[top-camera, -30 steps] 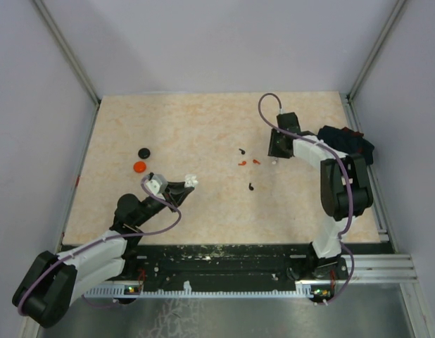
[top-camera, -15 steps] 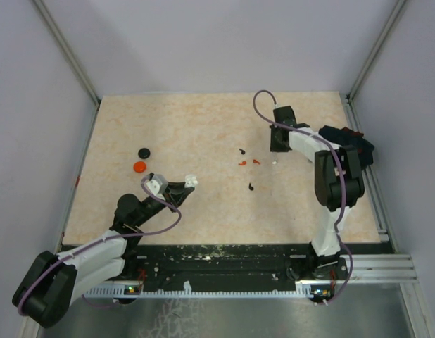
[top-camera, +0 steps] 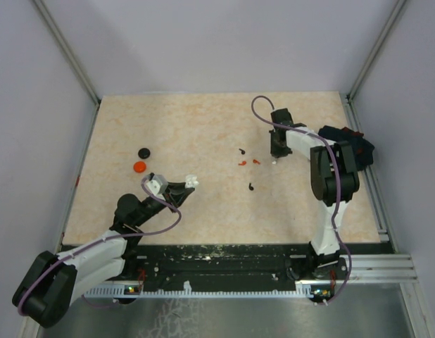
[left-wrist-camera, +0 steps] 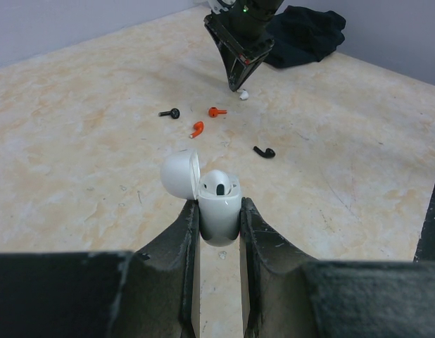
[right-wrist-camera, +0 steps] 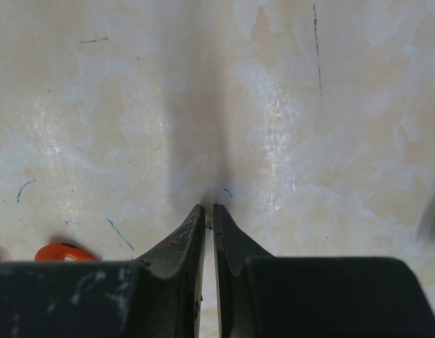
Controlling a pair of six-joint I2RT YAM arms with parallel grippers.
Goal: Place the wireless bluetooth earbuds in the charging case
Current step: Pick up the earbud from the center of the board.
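Note:
My left gripper (left-wrist-camera: pixel 217 211) is shut on the white charging case (left-wrist-camera: pixel 219 204), held upright with its lid (left-wrist-camera: pixel 179 176) flipped open; in the top view the charging case (top-camera: pixel 190 182) sits at the left gripper (top-camera: pixel 184 186). On the table beyond lie two black earbuds (left-wrist-camera: pixel 171 113) (left-wrist-camera: pixel 264 151) and two red-orange earbuds (left-wrist-camera: pixel 216 111) (left-wrist-camera: pixel 197 129). A white earbud (left-wrist-camera: pixel 243 92) lies right at the tips of my right gripper (left-wrist-camera: pixel 238 83), which points down at the table. In the right wrist view the right gripper (right-wrist-camera: pixel 209 211) is shut with nothing visible between its fingers, and a red-orange earbud (right-wrist-camera: pixel 60 251) shows at lower left.
A dark navy cloth bundle (top-camera: pixel 348 144) lies at the table's right edge behind the right arm. A black disc (top-camera: pixel 143 152) and a red disc (top-camera: pixel 139 167) sit at the left. Walls and metal rails close in the table's sides.
The right gripper has closed its fingers, and its wrist has swung slightly left and further back. The white earbud lies where it was. The left arm and case have not moved.

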